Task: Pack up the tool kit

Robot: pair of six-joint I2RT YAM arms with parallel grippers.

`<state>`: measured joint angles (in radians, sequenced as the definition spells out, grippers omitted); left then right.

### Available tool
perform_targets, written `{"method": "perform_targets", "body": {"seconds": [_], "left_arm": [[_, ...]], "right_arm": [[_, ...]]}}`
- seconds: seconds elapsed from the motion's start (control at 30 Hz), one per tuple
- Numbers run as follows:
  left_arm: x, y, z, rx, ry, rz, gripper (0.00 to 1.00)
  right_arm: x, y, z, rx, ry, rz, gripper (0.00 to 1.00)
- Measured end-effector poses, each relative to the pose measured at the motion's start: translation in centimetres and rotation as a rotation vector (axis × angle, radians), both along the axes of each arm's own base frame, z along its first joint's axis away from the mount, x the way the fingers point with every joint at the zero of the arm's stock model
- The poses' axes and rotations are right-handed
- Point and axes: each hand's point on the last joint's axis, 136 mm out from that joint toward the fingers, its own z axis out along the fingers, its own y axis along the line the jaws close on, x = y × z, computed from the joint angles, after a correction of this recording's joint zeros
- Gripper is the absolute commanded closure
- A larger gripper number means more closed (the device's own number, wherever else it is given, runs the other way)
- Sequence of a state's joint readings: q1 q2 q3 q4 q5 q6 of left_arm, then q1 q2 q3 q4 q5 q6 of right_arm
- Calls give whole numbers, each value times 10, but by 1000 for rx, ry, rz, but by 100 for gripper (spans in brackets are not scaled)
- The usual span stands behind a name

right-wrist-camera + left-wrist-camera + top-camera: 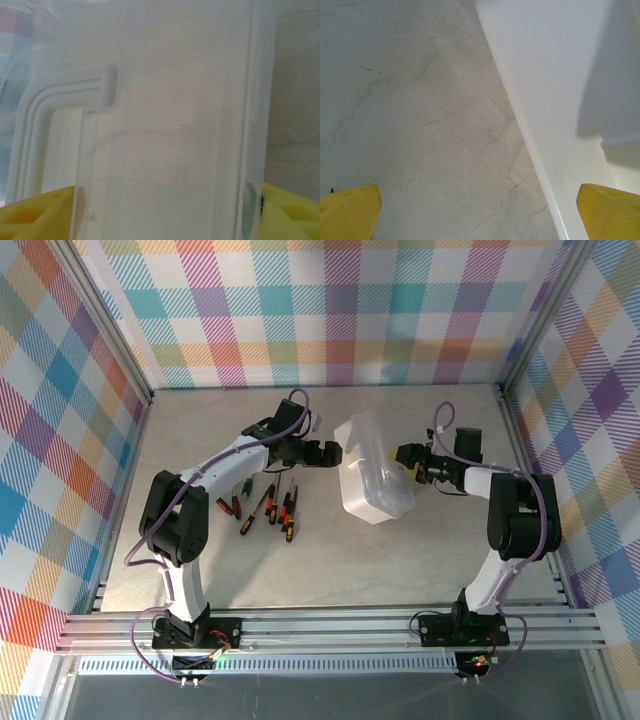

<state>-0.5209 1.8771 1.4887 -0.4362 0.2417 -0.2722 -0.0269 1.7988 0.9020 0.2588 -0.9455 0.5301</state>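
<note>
Your right claw [409,464] stands partly open, with the right-hand side of the box [375,475] between its jaws. In the right wrist view the yellow fingers [292,212] sit at the two lower corners and the translucent wall of the box takes up the space between them. The finger on the right of that view lies against the edge of the box. The other finger is partly seen through the plastic. I cannot tell whether the pads really press on the box, so I cannot say whether it is a firm hold. A curved, ribbed part of the box, like a handle, shows in the upper left of this view.

Your left claw [332,453] is opened as wide as it goes and holds nothing. In the left wrist view its yellow fingers [350,212] are far apart at the bottom corners. One is over the bare worktop [420,125] and the other is over the white surface of the box. The edge of the box runs slanted between them. From above, this claw is just beside the left side of the box.

The box stands on the worktop a little right of the middle, between the two claws.

The screwdrivers [268,508], with red, orange and black handles, lie loose on the worktop to the left of the box, near the left arm and not touching the box.
</note>
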Motion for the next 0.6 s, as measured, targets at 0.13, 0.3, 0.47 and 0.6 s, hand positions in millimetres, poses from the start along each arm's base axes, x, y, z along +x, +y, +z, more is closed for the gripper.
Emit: {"method": "perform_targets", "body": {"seconds": [0.13, 0.3, 0.47, 0.6], "left_arm": [[-1, 1, 1, 2, 2, 0, 0], [-1, 1, 2, 1, 0, 0, 0], [-1, 1, 2, 0, 0, 0, 0], [-1, 1, 3, 0, -1, 0, 0]], "right_arm": [[0, 1, -3, 11, 8, 1, 18], [2, -1, -9, -4, 21, -16, 14], [3, -5, -20, -34, 54, -42, 12], [1, -6, -25, -49, 72, -44, 11]]}}
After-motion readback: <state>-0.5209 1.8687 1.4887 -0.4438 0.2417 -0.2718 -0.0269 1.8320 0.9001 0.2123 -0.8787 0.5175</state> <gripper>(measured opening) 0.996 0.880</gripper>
